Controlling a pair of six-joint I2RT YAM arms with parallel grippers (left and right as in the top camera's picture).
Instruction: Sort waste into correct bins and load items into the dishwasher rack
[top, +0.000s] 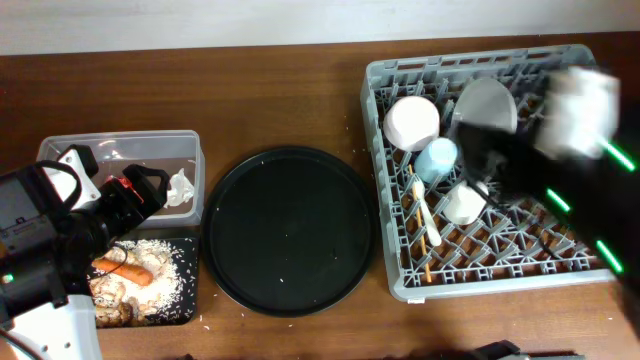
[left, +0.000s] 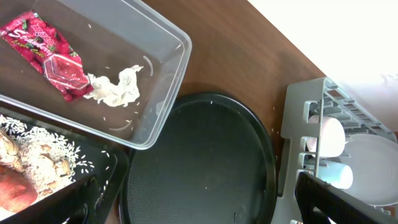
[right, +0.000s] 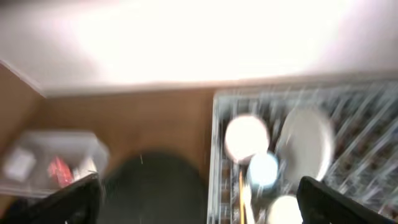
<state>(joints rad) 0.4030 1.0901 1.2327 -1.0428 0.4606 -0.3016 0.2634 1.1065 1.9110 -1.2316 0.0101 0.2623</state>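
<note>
Overhead: the left arm crouches at the lower left by the clear rectangular plastic tub (top: 120, 137). The blurred right arm reaches over the grey pegged plastic rack (top: 450, 291).

Left wrist: the left gripper (left: 199, 205) is spread wide and empty above the crinkled red wrapper (left: 53, 59) and crumpled white tissue (left: 118, 87) in the tub.

Right wrist: the right gripper (right: 199, 208) is spread wide and empty above the racked round white bowl (right: 247, 138).

I see white script lettering running along the red wrapper (left: 53, 62), which lies in the clear tub (left: 163, 93) near the tabletop's left edge. It seems to start with an S, but I cannot read the word. The tub's white label (top: 70, 160) shows me no legible print.
</note>
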